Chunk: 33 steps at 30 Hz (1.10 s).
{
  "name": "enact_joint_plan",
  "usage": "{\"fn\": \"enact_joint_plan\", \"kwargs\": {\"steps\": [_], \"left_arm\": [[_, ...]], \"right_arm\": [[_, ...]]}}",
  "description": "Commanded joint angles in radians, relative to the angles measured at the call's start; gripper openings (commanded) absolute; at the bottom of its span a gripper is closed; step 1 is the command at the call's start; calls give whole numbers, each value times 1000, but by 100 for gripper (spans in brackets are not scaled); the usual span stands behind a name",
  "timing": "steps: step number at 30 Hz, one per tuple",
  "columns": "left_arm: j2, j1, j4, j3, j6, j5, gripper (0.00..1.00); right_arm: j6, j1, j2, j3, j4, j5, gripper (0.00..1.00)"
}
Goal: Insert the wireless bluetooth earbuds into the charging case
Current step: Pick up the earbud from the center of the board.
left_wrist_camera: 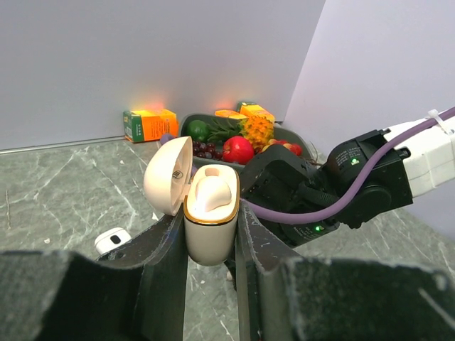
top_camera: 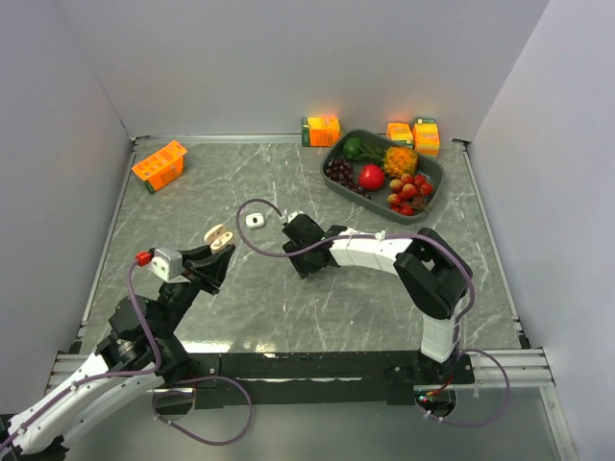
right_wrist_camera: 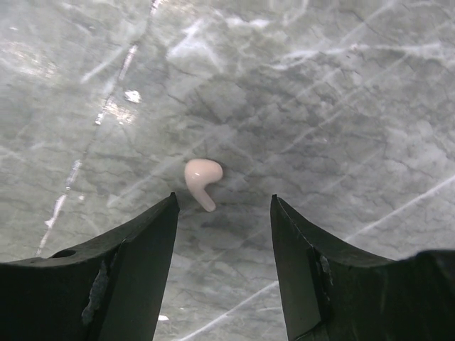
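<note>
My left gripper (left_wrist_camera: 210, 213) is shut on a beige charging case (left_wrist_camera: 210, 231) and holds it upright above the table. Its lid (left_wrist_camera: 168, 175) is swung open to the left, and one beige earbud (left_wrist_camera: 213, 190) sits inside. From above, the case (top_camera: 220, 236) shows at the tip of the left gripper (top_camera: 213, 252). My right gripper (right_wrist_camera: 223, 199) is open and points down at the marble. A second beige earbud (right_wrist_camera: 201, 175) lies loose on the table just beyond its left fingertip, touching neither finger. In the top view the right gripper (top_camera: 300, 259) is right of the case.
A small white charging case (top_camera: 254, 220) lies shut on the table between the two grippers, also in the left wrist view (left_wrist_camera: 112, 239). A grey tray (top_camera: 434, 182) of fruit sits at the back right. Orange cartons stand at the back left (top_camera: 159, 165) and back middle (top_camera: 321, 130).
</note>
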Motion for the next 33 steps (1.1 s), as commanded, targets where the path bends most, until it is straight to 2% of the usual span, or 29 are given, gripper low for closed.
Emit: {"fn": "enact_joint_plan", "kwargs": {"steps": [1, 9, 22, 29, 33], "left_arm": [[-17, -4, 33, 6, 1, -20, 1], [-28, -4, 13, 9, -2, -45, 1], [-31, -4, 15, 6, -4, -48, 1], [-29, -4, 15, 6, -2, -49, 1], [-28, -4, 15, 7, -2, -49, 1]], "right_arm": [[-4, -1, 34, 36, 68, -51, 62], [64, -12, 73, 75, 71, -89, 51], [119, -58, 57, 21, 99, -152, 38], [133, -61, 39, 0, 105, -154, 24], [197, -76, -19, -19, 112, -184, 17]]}}
